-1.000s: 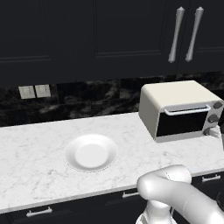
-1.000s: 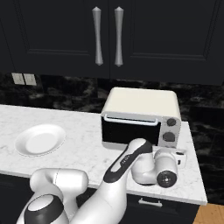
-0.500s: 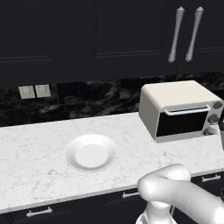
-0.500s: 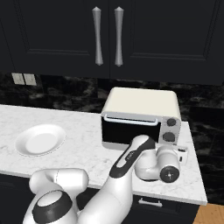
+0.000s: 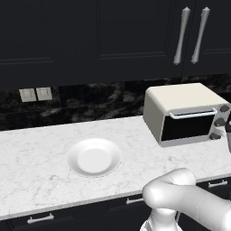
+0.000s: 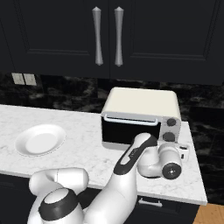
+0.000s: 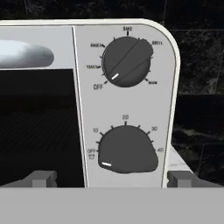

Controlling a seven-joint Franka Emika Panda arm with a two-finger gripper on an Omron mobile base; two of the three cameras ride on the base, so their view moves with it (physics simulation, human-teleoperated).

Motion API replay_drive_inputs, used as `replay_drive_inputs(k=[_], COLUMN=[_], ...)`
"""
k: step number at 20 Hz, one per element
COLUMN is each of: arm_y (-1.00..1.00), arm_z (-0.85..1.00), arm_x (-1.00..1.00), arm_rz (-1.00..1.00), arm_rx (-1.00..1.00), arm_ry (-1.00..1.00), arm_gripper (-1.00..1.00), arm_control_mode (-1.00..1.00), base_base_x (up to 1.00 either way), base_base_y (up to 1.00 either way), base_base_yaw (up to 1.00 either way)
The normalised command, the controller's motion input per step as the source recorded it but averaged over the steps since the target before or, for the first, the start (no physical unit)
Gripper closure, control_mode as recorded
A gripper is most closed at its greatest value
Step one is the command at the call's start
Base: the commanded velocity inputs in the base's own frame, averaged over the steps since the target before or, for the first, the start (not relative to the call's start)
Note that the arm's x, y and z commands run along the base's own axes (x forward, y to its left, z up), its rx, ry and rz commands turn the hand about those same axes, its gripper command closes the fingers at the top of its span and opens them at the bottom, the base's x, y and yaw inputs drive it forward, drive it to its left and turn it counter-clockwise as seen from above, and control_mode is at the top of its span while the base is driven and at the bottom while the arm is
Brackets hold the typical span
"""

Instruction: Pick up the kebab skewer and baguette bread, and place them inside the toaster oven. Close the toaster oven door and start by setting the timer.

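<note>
Two-finger gripper (image 7: 112, 177) spread wide, holding nothing, tips either side of the lower dark timer knob (image 7: 127, 149) w/o touching, right in front of the cream-white boxy toaster oven (image 6: 142, 114) at the counter's right end. Hand cam gives 2 knobs w/ dial labels, both pointers near OFF; left base cam shows 3 knobs plus the dark glass toaster oven door (image 5: 187, 127) shut. Also 1 white round plate (image 5: 94, 157), 2 cabinet handles (image 6: 107, 36).

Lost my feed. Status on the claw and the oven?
Claw open, empty, facing lower timer knob. Toaster oven door shut; knob pointer near OFF. Nothing in the way.
</note>
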Motion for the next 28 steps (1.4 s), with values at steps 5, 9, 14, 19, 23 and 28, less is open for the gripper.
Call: replay_drive_inputs(k=[5, 9, 14, 19, 23, 28], arm_y=[-0.18, -0.08, 0.00, 0.06, 0.11, 0.01], arm_z=[0.00, 0.00, -0.02, -0.05, -0.07, 0.00], arm_x=[0.12, 0.12, 0.12, 0.02, 0.06, 0.10], arm_rz=[0.02, 0.01, 0.00, 0.00, 0.00, 0.00], arm_rx=[0.00, 0.00, 0.00, 0.00, 0.00, 0.00], arm_ry=[0.00, 0.00, 0.00, 0.00, 0.00, 0.00], arm_gripper=[-1.00, -1.00, -1.00, -1.00, -1.00, -1.00], arm_control_mode=[-1.00, -1.00, -1.00, -1.00, -1.00, -1.00], base_base_x=[0.00, 0.00, 0.00, 0.00, 0.00, 0.00], base_base_y=[0.00, 0.00, 0.00, 0.00, 0.00, 0.00], base_base_yaw=[0.00, 0.00, 0.00, 0.00, 0.00, 0.00])
